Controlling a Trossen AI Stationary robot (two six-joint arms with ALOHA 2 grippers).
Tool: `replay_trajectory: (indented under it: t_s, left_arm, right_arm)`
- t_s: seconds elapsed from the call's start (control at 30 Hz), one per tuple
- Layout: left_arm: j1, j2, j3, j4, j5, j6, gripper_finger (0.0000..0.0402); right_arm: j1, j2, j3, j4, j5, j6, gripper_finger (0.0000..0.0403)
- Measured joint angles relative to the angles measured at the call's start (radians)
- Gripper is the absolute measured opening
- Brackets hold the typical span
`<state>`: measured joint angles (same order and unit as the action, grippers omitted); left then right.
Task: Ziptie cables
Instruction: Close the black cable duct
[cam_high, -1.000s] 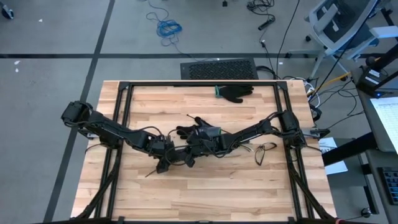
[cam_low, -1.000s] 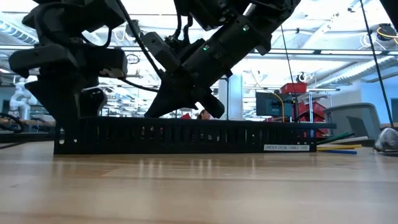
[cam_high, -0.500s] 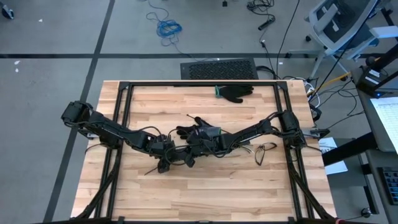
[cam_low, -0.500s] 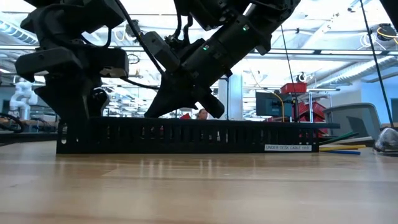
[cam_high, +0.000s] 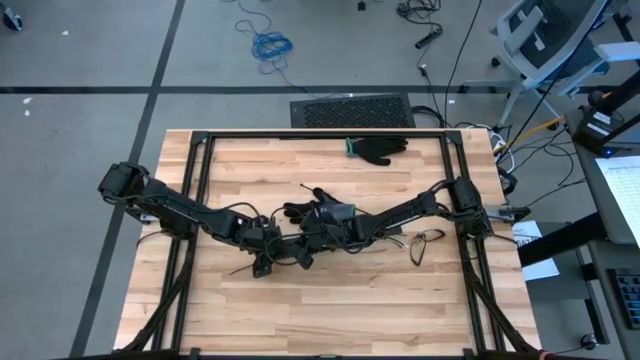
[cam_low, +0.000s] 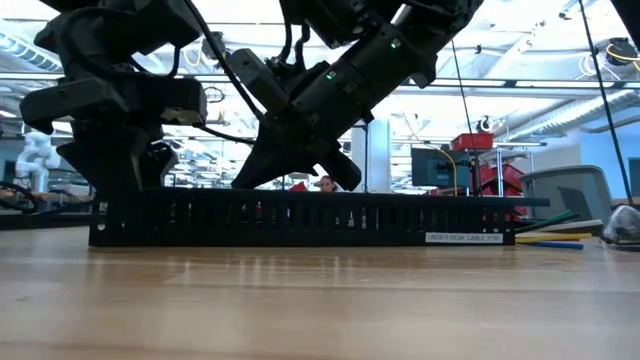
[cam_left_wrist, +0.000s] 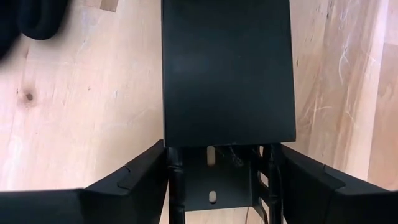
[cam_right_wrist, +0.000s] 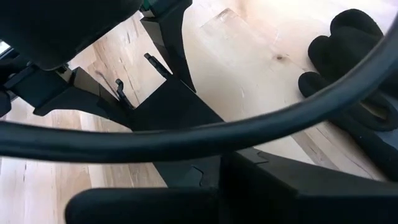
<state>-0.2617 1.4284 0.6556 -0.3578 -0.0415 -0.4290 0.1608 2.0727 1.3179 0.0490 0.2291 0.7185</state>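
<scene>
Wooden table (cam_high: 330, 310), one black slotted channel (cam_low: 300, 218) straddled by half-open left tool (cam_left_wrist: 221, 171), right tool (cam_high: 305, 252) closed.

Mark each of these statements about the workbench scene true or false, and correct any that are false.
1. A long black slotted channel lies on the wooden table. True.
2. The left end effector straddles one end of the channel, a finger on each side. True.
3. A black glove lies at the table's near edge, close to the low camera. False: it lies near the far edge, apart from both arms.
4. The right arm is parked off to the side of the table. False: the right end effector reaches to the table's middle, meeting the left arm.
5. Coloured cables lie on the table past the channel's labelled end. True.
</scene>
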Motion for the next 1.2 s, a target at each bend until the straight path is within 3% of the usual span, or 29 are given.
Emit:
replay_trajectory:
  t_s: [0.37,0.53,0.73,0.9,1.2]
  left_arm:
    - [0.000,-0.001,0.001,-0.021,0.023,0.000,0.0235]
    - [-0.001,-0.001,0.001,-0.024,0.027,-0.003,0.0235]
    - [-0.001,-0.001,0.001,-0.025,0.029,-0.003,0.0235]
    - [-0.001,-0.001,0.001,-0.025,0.029,-0.002,0.0235]
    - [-0.001,-0.001,0.000,-0.023,0.029,-0.003,0.0235]
  right_arm:
    - [0.001,-0.005,0.001,-0.003,-0.003,-0.005,0.0000]
    - [0.005,-0.087,0.000,-0.064,-0.035,-0.074,0.0000]
    - [0.014,-0.229,0.001,-0.462,0.054,-0.076,0.0000]
    - [0.019,-0.248,0.000,-0.738,0.056,-0.048,0.0000]
    - [0.015,-0.208,0.001,-0.656,0.055,-0.056,0.0000]
